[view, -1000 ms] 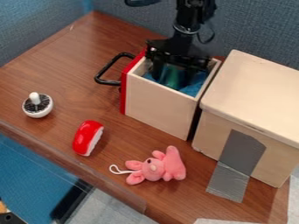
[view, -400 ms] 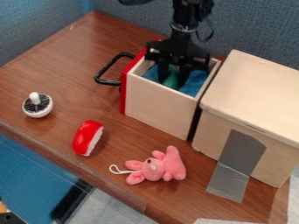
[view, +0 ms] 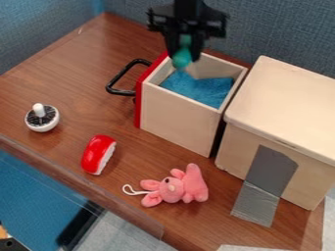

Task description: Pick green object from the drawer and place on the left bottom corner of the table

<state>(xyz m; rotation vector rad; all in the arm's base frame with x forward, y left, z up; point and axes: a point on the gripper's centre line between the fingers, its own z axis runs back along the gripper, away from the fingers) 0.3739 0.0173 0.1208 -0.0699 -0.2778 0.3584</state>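
Comes in at the far edge, near the middle, with arm (view: 188, 7) upright. Hangs with gripper (view: 183, 55) pointing down, clamping with both fingers (view: 196, 47) slightly parted.

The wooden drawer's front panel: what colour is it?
The drawer's front panel is red, seen best in the camera view.

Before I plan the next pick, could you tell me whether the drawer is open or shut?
Open: the drawer stands out from the cabinet, its blue lining visible from above.
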